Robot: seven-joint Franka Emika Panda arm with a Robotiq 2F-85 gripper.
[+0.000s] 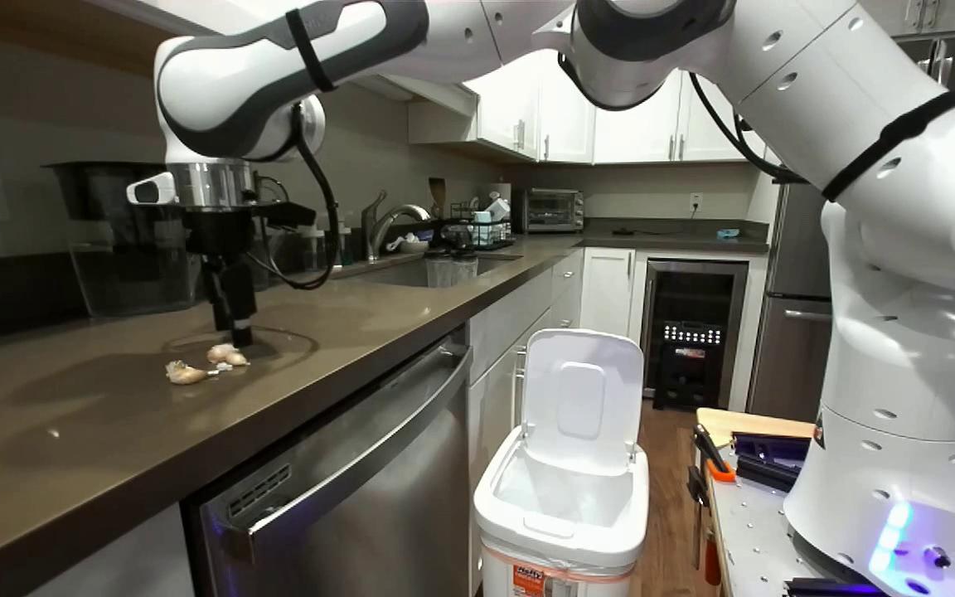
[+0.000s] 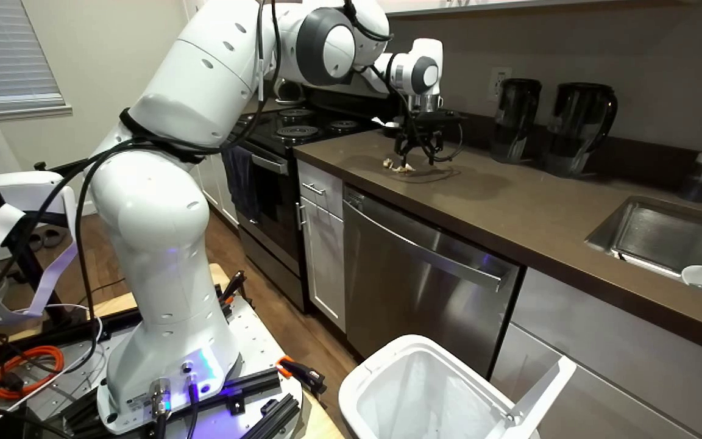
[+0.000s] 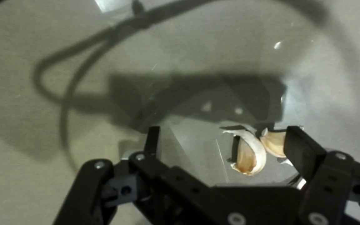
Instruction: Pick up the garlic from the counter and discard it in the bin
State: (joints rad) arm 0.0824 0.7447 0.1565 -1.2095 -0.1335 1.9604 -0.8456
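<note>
Several small cream-white garlic pieces (image 1: pixel 186 372) lie on the dark brown counter (image 1: pixel 79 439), near its front edge; they also show in an exterior view (image 2: pixel 401 168). My gripper (image 1: pixel 231 330) points down just above the counter at the garlic. In the wrist view the gripper (image 3: pixel 223 132) is open, with one garlic clove (image 3: pixel 253 153) between its fingers and nearer the right finger. A second clove (image 3: pixel 274 143) is partly hidden by the right finger. The white bin (image 1: pixel 560 531) stands on the floor with its lid (image 1: pixel 581 390) raised; it also shows in an exterior view (image 2: pixel 357 390).
A steel dishwasher (image 1: pixel 361 497) is under the counter. A dark pitcher (image 1: pixel 133 265) stands at the wall behind the gripper, and two pitchers show in an exterior view (image 2: pixel 576 134). A sink (image 2: pixel 680 238) and a stove (image 2: pixel 302 128) flank the counter stretch.
</note>
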